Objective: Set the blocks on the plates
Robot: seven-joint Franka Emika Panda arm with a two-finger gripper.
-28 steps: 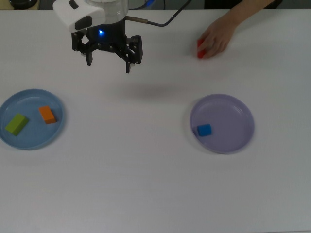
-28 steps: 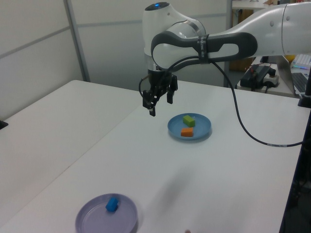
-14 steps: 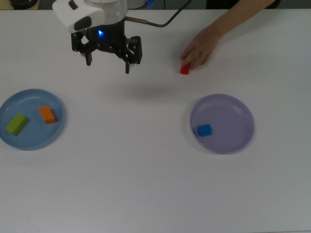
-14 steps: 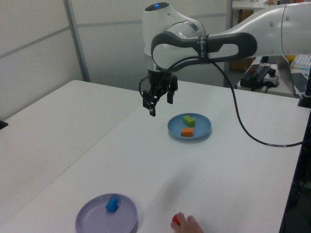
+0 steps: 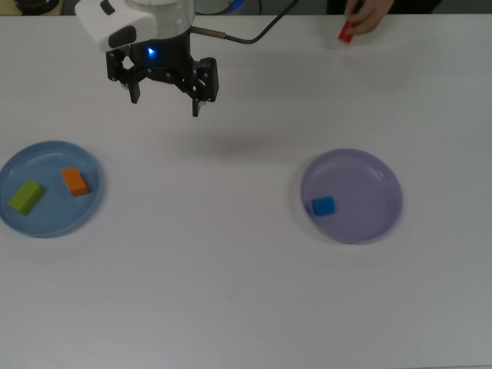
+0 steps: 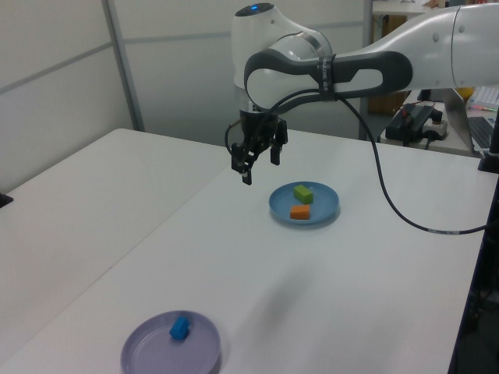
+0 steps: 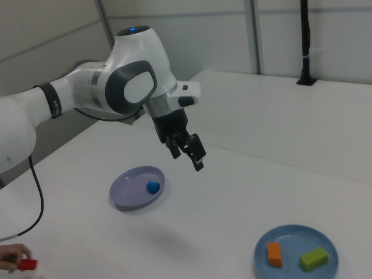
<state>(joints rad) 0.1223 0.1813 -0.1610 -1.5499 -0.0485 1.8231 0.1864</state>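
My gripper (image 5: 165,104) hangs open and empty above the table, at the top view's upper left, well apart from both plates. The light blue plate (image 5: 54,219) at the top view's left holds a green block (image 5: 26,197) and an orange block (image 5: 75,181). A blue block (image 5: 323,205) lies on the lavender plate (image 5: 361,192) at the top view's right. A person's hand (image 5: 367,14) holds the red block (image 5: 347,32) at the top view's upper edge. In the right view the gripper (image 7: 187,160) hovers nearer the camera than the lavender plate (image 7: 131,189), and the red block (image 7: 26,265) shows at bottom left.
A black cable (image 5: 257,36) trails from the arm across the top view's upper edge. In the left view the arm (image 6: 366,70) reaches in from the right, over the light blue plate (image 6: 327,204). White tabletop lies between the two plates.
The hand has carried the red block from near the lavender plate up to the top view's upper right edge. My gripper has shifted slightly toward the top view's left.
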